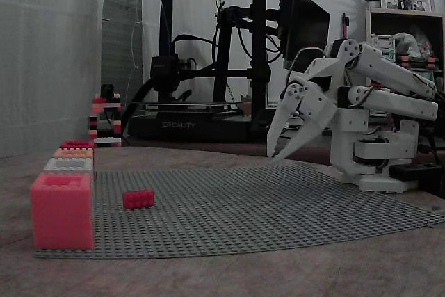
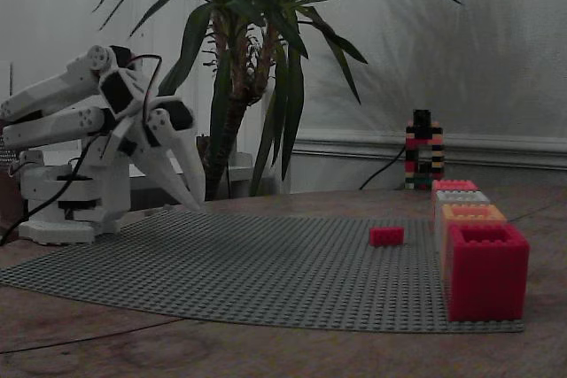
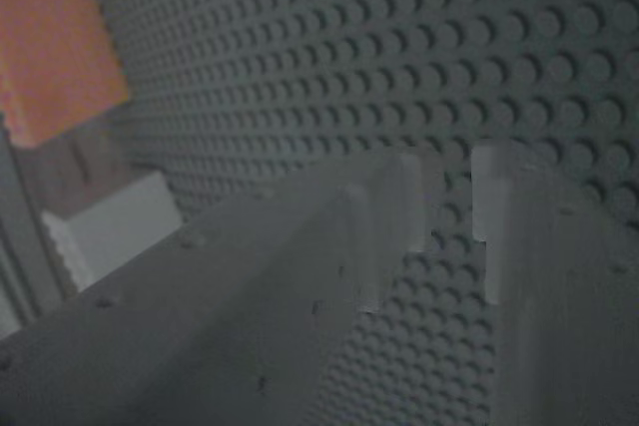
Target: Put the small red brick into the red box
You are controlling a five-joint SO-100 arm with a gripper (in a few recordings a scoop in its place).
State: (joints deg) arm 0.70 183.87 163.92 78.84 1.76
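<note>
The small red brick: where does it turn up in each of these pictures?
A fixed view: the small red brick lies lower left on the grey studded baseplate, right of the red box.
Another fixed view: brick right of centre, left of the red box.
Wrist view: not in it.
Shared landmark: the red box.

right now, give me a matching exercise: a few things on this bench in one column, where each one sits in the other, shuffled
Things:
1. small red brick
2. red box
3. gripper
4. stack of mixed-colour bricks

Places:
A. off the baseplate, far behind the row of boxes
B. raised over the baseplate's edge next to the arm's base
C. nearest end of the box row
D. lying loose on the grey baseplate, beside the red box

Pairs: 1-D, 2-C, 3-B, 4-A
</note>
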